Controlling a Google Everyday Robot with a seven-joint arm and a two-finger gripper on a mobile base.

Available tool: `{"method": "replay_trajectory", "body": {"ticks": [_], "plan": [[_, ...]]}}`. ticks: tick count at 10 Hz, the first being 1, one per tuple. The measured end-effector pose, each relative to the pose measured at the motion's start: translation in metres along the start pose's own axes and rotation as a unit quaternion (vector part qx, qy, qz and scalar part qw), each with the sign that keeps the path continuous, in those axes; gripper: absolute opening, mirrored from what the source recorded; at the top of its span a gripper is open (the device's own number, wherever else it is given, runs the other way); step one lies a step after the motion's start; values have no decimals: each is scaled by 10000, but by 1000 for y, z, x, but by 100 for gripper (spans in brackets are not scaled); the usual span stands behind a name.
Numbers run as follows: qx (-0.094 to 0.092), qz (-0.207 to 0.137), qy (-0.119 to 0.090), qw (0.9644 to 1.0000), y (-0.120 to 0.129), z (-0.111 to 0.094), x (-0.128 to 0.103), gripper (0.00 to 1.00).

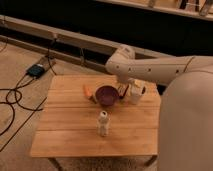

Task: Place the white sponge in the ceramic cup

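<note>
Camera view showed a wooden bench (75, 130) with a dark purple bowl (107, 95) near its far edge. Just right of the bowl stood the ceramic cup (136, 95). The pincer (124, 91) hung between bowl and cup, at the cup's left side; whether it was spread or pinching anything could not be told. The white sponge could not be made out. A white bottle (103, 123) stood upright nearer the front, and something orange (88, 92) lay left of the bowl.
</note>
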Motion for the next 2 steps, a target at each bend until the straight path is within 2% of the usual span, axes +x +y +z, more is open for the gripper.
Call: {"method": "replay_trajectory", "body": {"ticks": [2], "plan": [[-93, 8, 23, 10000, 4, 6, 3, 76]]}}
